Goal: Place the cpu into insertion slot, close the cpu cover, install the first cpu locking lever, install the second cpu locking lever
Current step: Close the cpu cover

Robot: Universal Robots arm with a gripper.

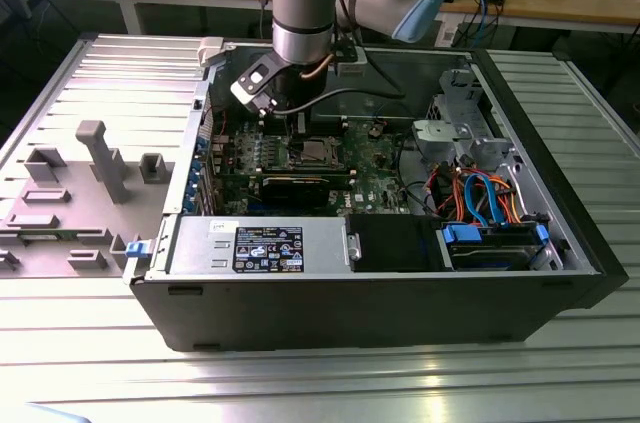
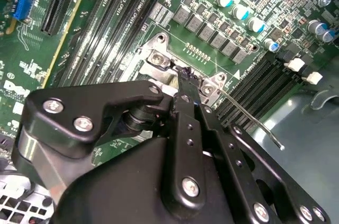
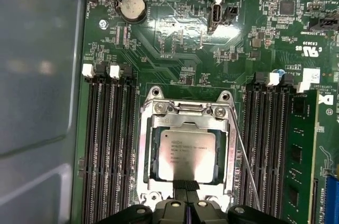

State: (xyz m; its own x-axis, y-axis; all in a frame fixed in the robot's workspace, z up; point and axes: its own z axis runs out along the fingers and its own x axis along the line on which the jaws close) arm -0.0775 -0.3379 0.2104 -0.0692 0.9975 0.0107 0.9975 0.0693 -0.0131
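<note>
The cpu, a silver-grey square chip, lies in the insertion slot on the green motherboard. The cpu cover lies flat over it, framing the chip in its window. A thin wire locking lever slants away from the socket's side, and it also shows in the second wrist view. My gripper is shut with nothing between its fingers, its tips at the edge of the cover. In the second wrist view the gripper hides most of the socket. In the exterior view the gripper hangs just above the socket.
Long black memory slots flank the socket on both sides. A coin battery sits farther along the board. The black computer case walls in the board, with a drive bay and coloured cables at the exterior view's right. A grey fixture tray lies outside.
</note>
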